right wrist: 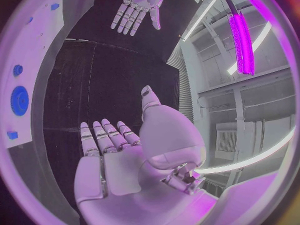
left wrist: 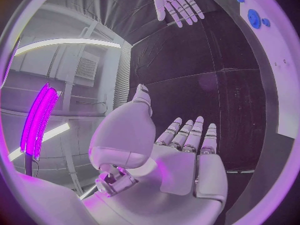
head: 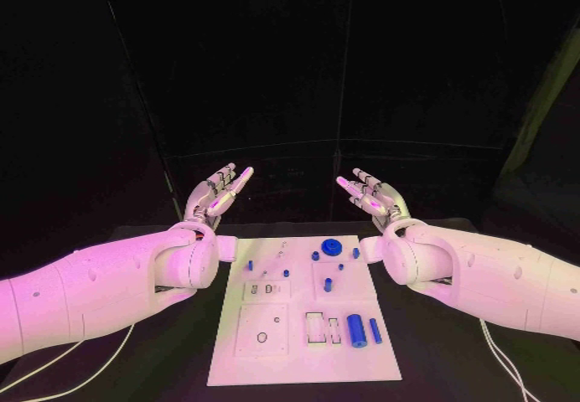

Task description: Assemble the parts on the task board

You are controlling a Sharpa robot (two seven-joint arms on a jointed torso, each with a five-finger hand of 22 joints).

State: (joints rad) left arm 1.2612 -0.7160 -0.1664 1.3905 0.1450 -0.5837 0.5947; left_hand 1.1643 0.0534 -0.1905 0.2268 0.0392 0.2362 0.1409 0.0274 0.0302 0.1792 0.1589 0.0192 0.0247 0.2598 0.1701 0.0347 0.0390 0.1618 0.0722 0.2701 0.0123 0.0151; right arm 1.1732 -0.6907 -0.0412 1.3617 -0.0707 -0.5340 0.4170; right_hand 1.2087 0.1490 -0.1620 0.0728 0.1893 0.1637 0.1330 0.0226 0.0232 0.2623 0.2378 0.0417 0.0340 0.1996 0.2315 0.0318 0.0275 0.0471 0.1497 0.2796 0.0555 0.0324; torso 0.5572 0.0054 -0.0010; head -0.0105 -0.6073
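Left hand (head: 218, 194) raised, empty; right hand (head: 376, 197) likewise; task board (head: 302, 360) below.

You had both hands up and empty — left hand (head: 219, 194), right hand (head: 374, 194) — flanking the task board (head: 302, 356) with its blue parts (head: 357, 329).

Matt white task board (head: 302, 352), black table (head: 435, 352)
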